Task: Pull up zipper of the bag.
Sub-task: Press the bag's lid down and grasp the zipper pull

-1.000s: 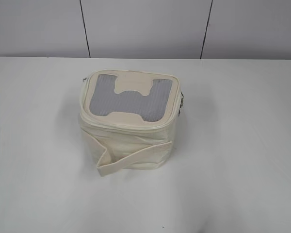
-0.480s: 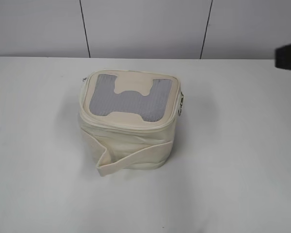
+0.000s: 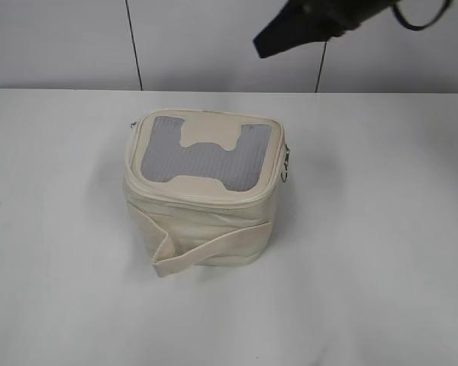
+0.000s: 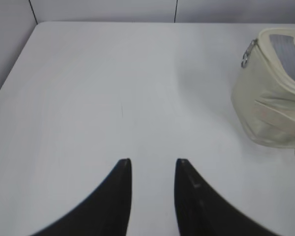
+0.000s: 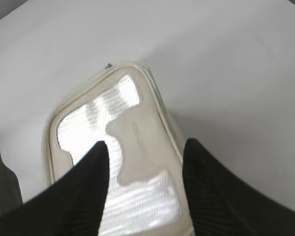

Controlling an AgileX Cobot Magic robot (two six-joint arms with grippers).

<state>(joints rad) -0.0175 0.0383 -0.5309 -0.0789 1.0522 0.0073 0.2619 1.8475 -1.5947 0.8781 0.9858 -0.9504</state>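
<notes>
Right tool (image 5: 145, 147), fingers spread and empty, poised above the bag's (image 3: 202, 191) grey mesh top (image 5: 113, 162). Left tool (image 4: 153, 164), also parted, over bare counter (image 4: 113, 88), well apart from the bag. Zipper (image 3: 287, 162) ring pulls hang at the bag's right rim.

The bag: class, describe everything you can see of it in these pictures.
The bag is small, boxy and cream, of soft, slightly creased material. Its flat top holds a grey mesh panel with cream tab shapes. A zipper rims the top, with silver ring pulls at one end. A wide strap band wraps the front. It stands upright on the white table, untouched.
</notes>
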